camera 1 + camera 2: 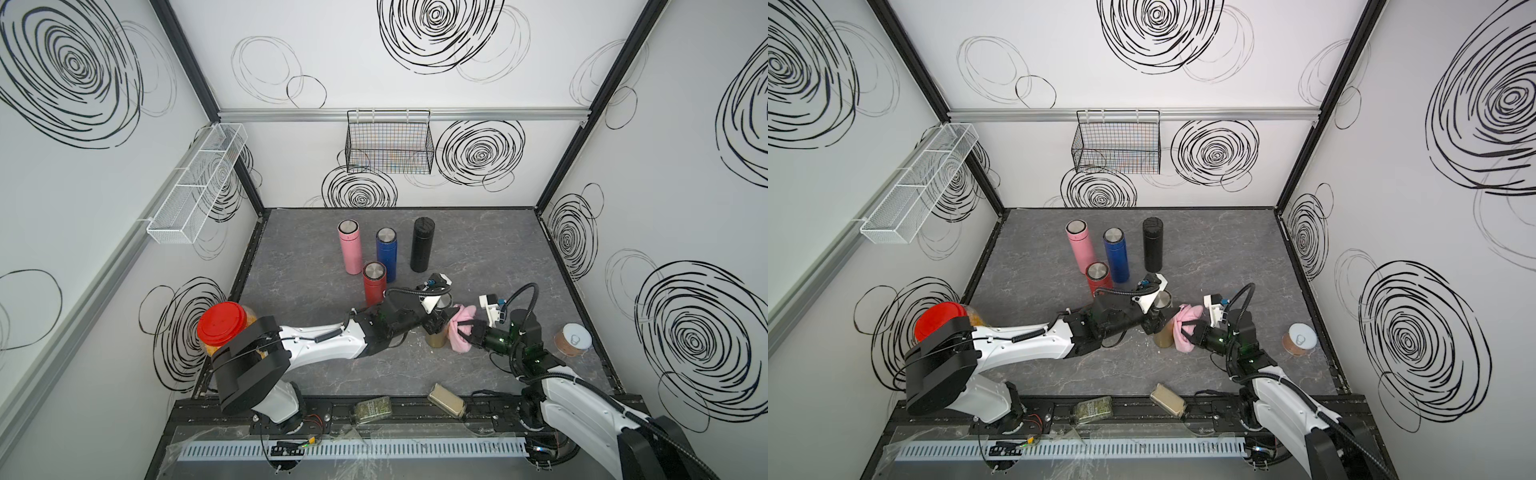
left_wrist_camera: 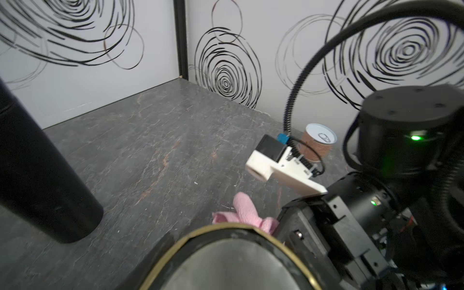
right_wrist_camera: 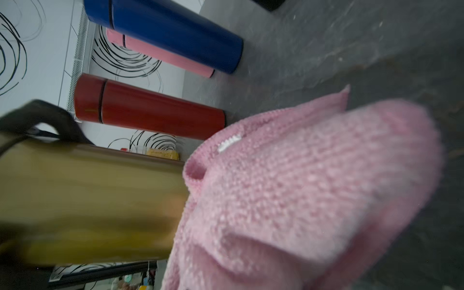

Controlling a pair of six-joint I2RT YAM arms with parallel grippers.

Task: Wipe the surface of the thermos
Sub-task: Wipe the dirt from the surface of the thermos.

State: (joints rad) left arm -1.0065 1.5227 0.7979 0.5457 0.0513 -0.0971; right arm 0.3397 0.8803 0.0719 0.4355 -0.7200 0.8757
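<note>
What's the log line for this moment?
left gripper: shut on gold metal thermos | right gripper: shut on pink knitted cloth | contact: cloth against thermos side

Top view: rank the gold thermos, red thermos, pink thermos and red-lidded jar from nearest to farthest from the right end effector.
Measured from the right end effector, shut on the pink cloth:
1. gold thermos, right beside it, toward the left arm
2. red thermos, front of the standing group
3. pink thermos, back of that group
4. red-lidded jar, by the left wall
</note>
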